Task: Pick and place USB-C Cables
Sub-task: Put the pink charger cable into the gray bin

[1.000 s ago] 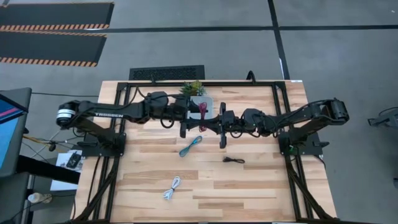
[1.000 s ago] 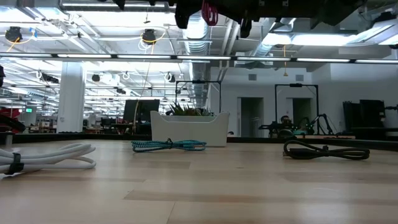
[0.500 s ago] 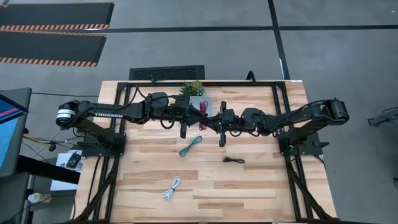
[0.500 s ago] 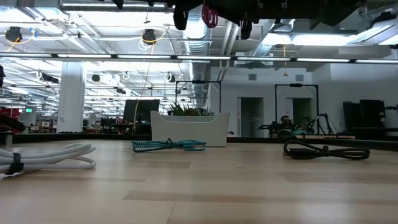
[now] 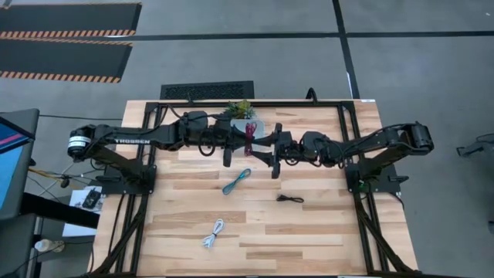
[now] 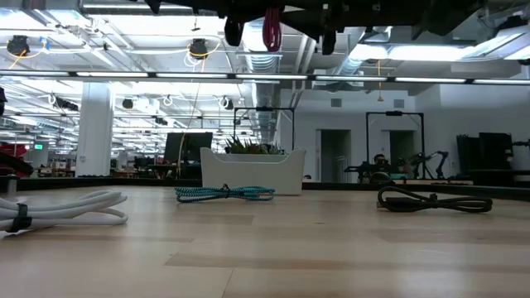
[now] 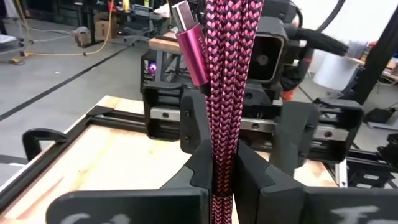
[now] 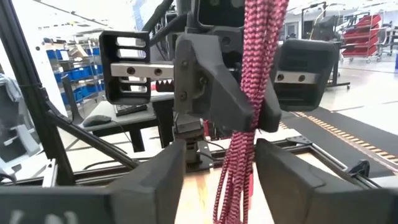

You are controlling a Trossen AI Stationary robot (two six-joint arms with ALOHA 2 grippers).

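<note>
The maroon USB-C cable (image 7: 227,74), a braided bundle with a metallic plug (image 7: 189,43), hangs upright high over the table's far middle (image 5: 249,133). My left gripper (image 7: 224,158) is shut on it, reaching in level from the table's left. My right gripper (image 8: 221,180) faces it from the right, open. Its fingers stand on either side of the bundle's lower strands (image 8: 233,174) without touching. On the table lie the teal cable (image 5: 236,181), the black cable (image 5: 290,199) and the white cable (image 5: 214,234). My left gripper pinches several strands of the maroon bundle (image 7: 224,134) between its two fingers (image 8: 217,99). The fingers come level from the table's left and lie across the strands. The bundle stands upright in the hold, part above and part hanging below, clear of the table.
A white planter with a green plant (image 6: 252,170) stands at the far middle (image 5: 239,110). In the low view the teal (image 6: 224,193), black (image 6: 434,199) and white (image 6: 58,209) cables lie flat on the wood.
My left gripper has shut on the maroon cable and my right gripper has opened and let it go; both hands stayed in place. The cable has shifted slightly toward the table's left and now hangs lower and straighter.
</note>
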